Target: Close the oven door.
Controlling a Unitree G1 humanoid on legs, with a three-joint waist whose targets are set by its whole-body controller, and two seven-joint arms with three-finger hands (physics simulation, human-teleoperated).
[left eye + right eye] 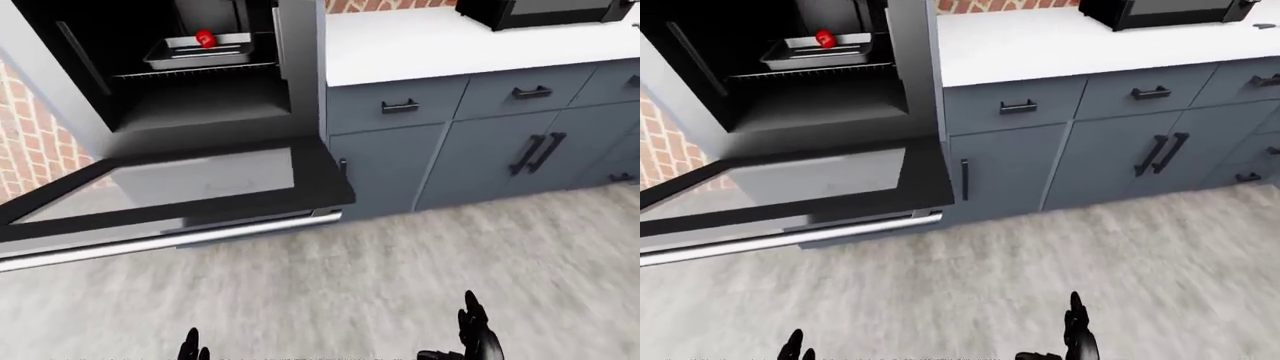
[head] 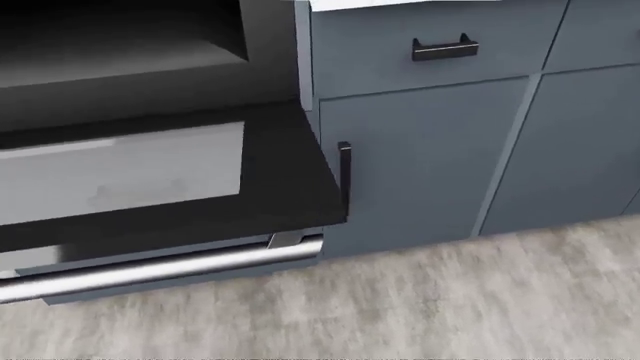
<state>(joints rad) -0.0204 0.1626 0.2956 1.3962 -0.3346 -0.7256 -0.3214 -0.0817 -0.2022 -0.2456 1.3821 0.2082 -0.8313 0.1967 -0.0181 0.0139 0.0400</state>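
Oven door (image 1: pixel 170 196) hangs fully open, flat, at left of eye views, w/ steel handle bar (image 1: pixel 180 240) along its near edge. White surface (image 1: pixel 1070 41) over grey cabinets at right. Tray (image 1: pixel 198 51) w/ red item on rack inside. Left hand (image 1: pixel 192 349) & right hand (image 1: pixel 475 337) low at bottom edge, fingers spread, holding nothing.

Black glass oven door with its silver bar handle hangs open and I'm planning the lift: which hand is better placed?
Left, probably. The silver bar handle runs above the left hand; the right hand sits right of its end.
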